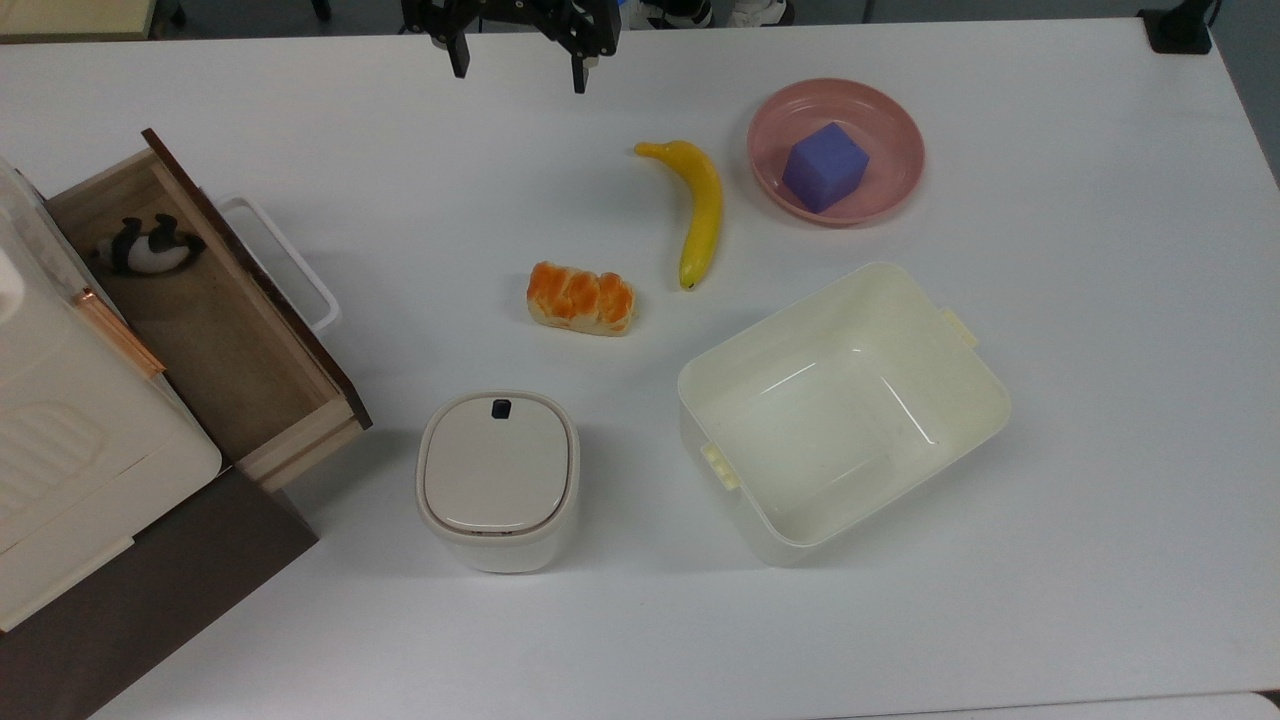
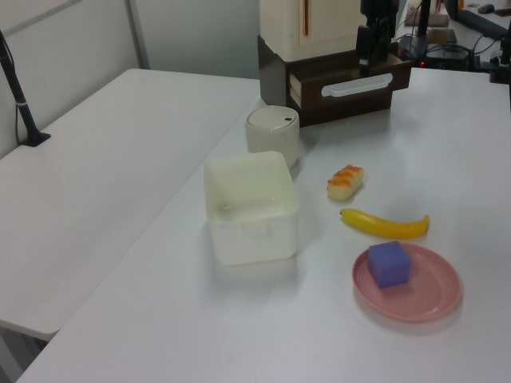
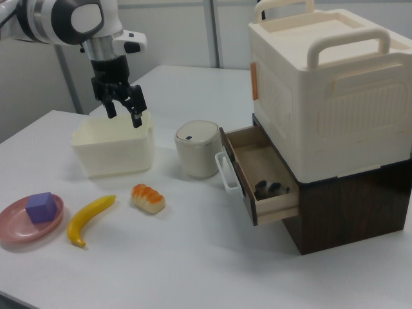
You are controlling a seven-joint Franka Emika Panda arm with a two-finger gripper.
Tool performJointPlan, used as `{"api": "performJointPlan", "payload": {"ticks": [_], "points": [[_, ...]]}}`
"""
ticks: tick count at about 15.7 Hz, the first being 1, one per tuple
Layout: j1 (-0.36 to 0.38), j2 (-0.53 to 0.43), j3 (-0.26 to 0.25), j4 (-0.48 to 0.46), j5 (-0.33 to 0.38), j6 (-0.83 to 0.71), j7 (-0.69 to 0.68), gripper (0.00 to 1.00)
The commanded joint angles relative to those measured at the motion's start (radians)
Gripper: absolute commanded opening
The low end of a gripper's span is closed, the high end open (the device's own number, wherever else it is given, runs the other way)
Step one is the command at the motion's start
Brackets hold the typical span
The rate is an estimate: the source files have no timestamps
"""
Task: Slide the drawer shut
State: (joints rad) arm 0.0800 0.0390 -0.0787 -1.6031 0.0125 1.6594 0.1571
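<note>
The drawer (image 1: 215, 330) stands pulled out of the dark brown cabinet at the top view's left, its light wood inside open to view. A small black-and-white panda toy (image 1: 148, 246) lies in its far end. The dark front panel (image 1: 290, 320) carries a white loop handle (image 1: 285, 262). The right view shows the drawer (image 3: 261, 170) and handle (image 3: 224, 171) too. My gripper (image 1: 519, 62) hangs open and empty over the table's far edge, well away from the handle. In the right view the gripper (image 3: 123, 114) is above the cream tub.
A white lidded bin (image 1: 498, 480) stands just in front of the drawer's near corner. On the table are a bread piece (image 1: 582, 298), a banana (image 1: 700, 210), a cream tub (image 1: 965, 395) and a pink plate (image 1: 890, 125) holding a purple cube (image 1: 824, 166). A cream box (image 3: 328, 84) tops the cabinet.
</note>
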Motion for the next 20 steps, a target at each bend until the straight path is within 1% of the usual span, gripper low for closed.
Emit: {"api": "performJointPlan", "payload": {"ticks": [1, 2, 3, 4, 5, 6, 13, 18, 20], "points": [[0.014, -0.016, -0.01, -0.018, -0.019, -0.02, -0.076, 0.82], [0.014, -0.016, -0.01, -0.018, -0.019, -0.021, -0.097, 0.69], [0.014, -0.016, -0.01, -0.018, -0.019, -0.023, -0.105, 0.48], [0.014, -0.016, -0.01, -0.018, -0.019, -0.032, -0.105, 0.22], [0.014, -0.016, -0.01, -0.017, -0.016, -0.035, -0.107, 0.02], [0.014, -0.016, -0.01, -0.018, -0.016, -0.035, -0.105, 0.0], [0.014, -0.014, -0.01, -0.02, -0.016, -0.035, -0.103, 0.0], [-0.002, 0.008, -0.018, -0.029, -0.016, -0.018, -0.044, 0.0], [-0.015, 0.025, -0.019, -0.044, -0.017, 0.014, -0.013, 0.0]]}}
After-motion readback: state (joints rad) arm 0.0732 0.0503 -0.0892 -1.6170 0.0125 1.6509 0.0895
